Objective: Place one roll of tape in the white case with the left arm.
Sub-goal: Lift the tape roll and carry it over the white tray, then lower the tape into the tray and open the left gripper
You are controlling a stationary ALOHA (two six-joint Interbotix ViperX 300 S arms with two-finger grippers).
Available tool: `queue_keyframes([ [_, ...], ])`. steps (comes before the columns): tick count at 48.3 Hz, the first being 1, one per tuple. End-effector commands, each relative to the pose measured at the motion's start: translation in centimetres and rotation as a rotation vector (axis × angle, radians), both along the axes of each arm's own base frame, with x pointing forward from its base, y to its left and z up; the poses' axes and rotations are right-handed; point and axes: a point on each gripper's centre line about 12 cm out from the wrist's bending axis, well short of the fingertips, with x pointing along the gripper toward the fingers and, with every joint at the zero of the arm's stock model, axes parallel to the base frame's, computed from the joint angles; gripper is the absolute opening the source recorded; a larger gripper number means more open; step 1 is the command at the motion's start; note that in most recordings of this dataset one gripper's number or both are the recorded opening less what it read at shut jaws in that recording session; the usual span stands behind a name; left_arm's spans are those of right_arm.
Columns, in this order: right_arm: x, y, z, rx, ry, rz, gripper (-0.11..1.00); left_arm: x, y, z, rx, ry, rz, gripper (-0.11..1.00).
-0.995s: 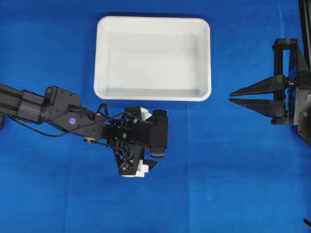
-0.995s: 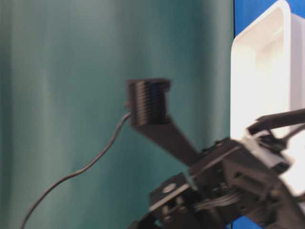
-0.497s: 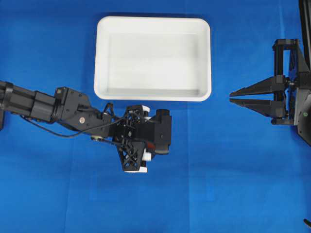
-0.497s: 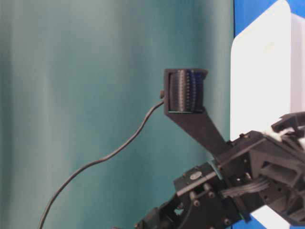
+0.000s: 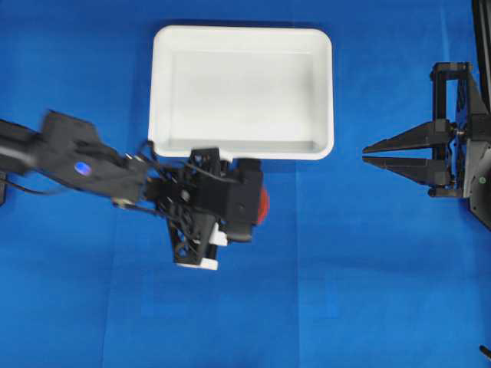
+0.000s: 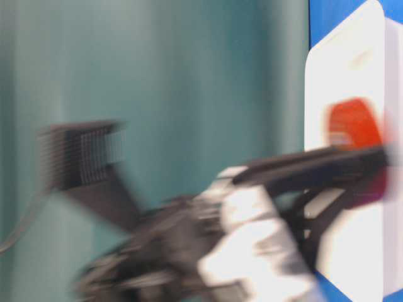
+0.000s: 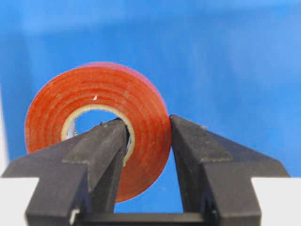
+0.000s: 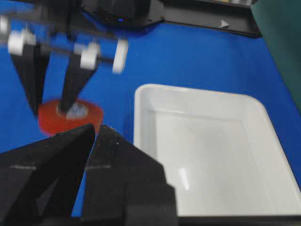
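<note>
The left gripper (image 7: 146,136) pinches the roll of tape (image 7: 99,125) through its wall, just beside the white case (image 5: 242,149), which holds nothing; carrying over and releasing remain.

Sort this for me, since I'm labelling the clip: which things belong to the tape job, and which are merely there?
Part of the job:
- roll of tape, one finger through its core, one outside
- left gripper clamping it
- white case, nothing in it

Merely there:
- right gripper, parked off to the side
- blue table cover
</note>
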Motion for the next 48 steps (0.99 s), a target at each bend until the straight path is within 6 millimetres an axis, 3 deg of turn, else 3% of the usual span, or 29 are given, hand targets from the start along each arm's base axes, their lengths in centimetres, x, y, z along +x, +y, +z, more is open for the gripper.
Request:
queue_keyframes([
  [1, 0.2, -0.1, 0.5, 0.005, -0.013, -0.003, 0.29, -0.5, 1.9, 4.0, 0.012, -0.094, 0.021, 0.27],
  [12, 0.2, -0.1, 0.4, 0.005, -0.011, -0.005, 0.29, -1.5, 9.3, 3.1, 0.062, -0.069, 0.153, 0.27],
  [23, 0.2, 0.0, 0.3, 0.004, -0.006, -0.002, 0.29, -1.6, 14.1, -0.1, 0.081, -0.056, 0.248, 0.27],
  [41, 0.3, -0.1, 0.1, 0.005, 0.007, -0.002, 0.29, 0.5, 15.9, -6.8, 0.082, 0.03, 0.262, 0.27],
  [48, 0.3, -0.1, -0.1, 0.007, 0.015, -0.003, 0.29, 0.9, 16.5, -8.2, 0.079, 0.054, 0.27, 0.27],
])
